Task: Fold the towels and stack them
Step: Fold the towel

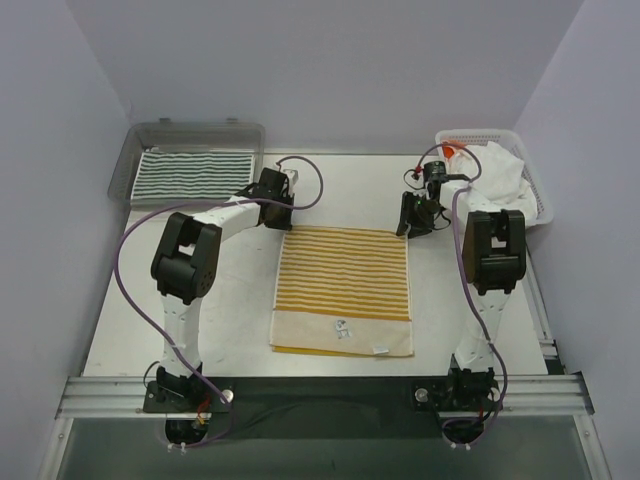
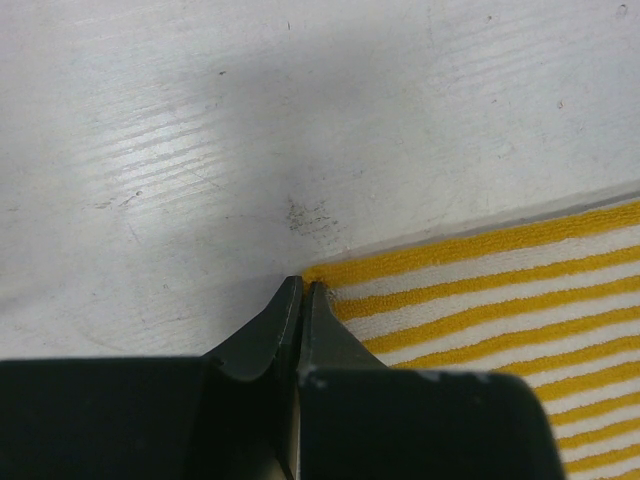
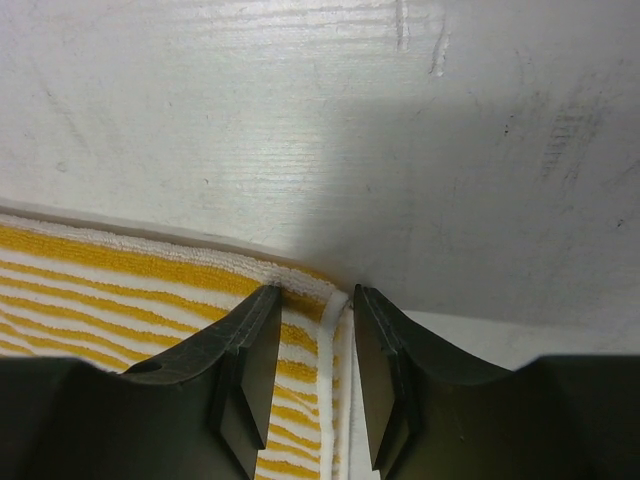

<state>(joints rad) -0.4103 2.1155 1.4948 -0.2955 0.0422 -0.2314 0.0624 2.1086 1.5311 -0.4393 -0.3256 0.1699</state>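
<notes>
The terry yellow-and-white striped towel lies flat mid-tabletop. The left gripper is pinched onto its far left corner. The right gripper straddles the far right hem, jaws apart. A green-striped towel fills the clear tray at the far left corner. White towels are heaped in the mesh basket at the far right.

A clear tray sits at the table's far-left corner — a white mesh basket far right.

Yellow-striped towel on table, green-striped towel in tray
</notes>
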